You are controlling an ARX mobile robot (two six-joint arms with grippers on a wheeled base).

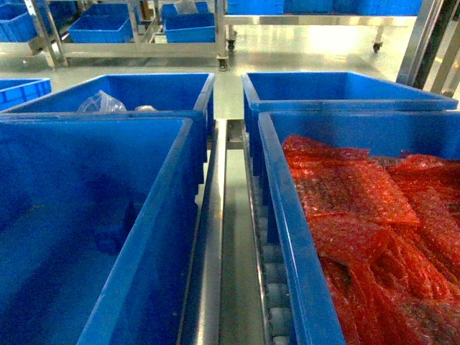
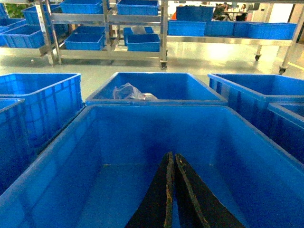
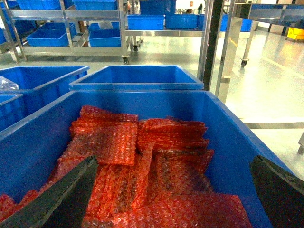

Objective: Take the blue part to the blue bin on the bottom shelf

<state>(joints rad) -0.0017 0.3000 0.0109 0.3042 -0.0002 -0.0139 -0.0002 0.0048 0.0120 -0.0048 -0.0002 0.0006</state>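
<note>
My left gripper point(image 2: 172, 156) is shut with nothing between its fingers, hanging over the near left blue bin point(image 2: 42, 171), whose floor looks bare. A dim darker patch point(image 1: 108, 241) shows low inside that bin in the head view; I cannot tell what it is. No blue part can be made out. My right gripper point(image 3: 173, 160) is open wide over the near right bin point(image 3: 228, 123), which is full of red bubble-wrap bags point(image 3: 142, 156). Blue bins point(image 2: 142, 42) sit on the bottom shelf of a steel rack across the aisle. Neither gripper shows in the head view.
Two more blue bins stand behind the near ones; the far left one point(image 1: 144, 90) holds a clear plastic bag point(image 1: 100, 103). A metal roller rail point(image 1: 226, 237) runs between the bin rows. Steel posts point(image 3: 211, 42) rise at the right, and another blue bin point(image 2: 33, 102) stands at the left.
</note>
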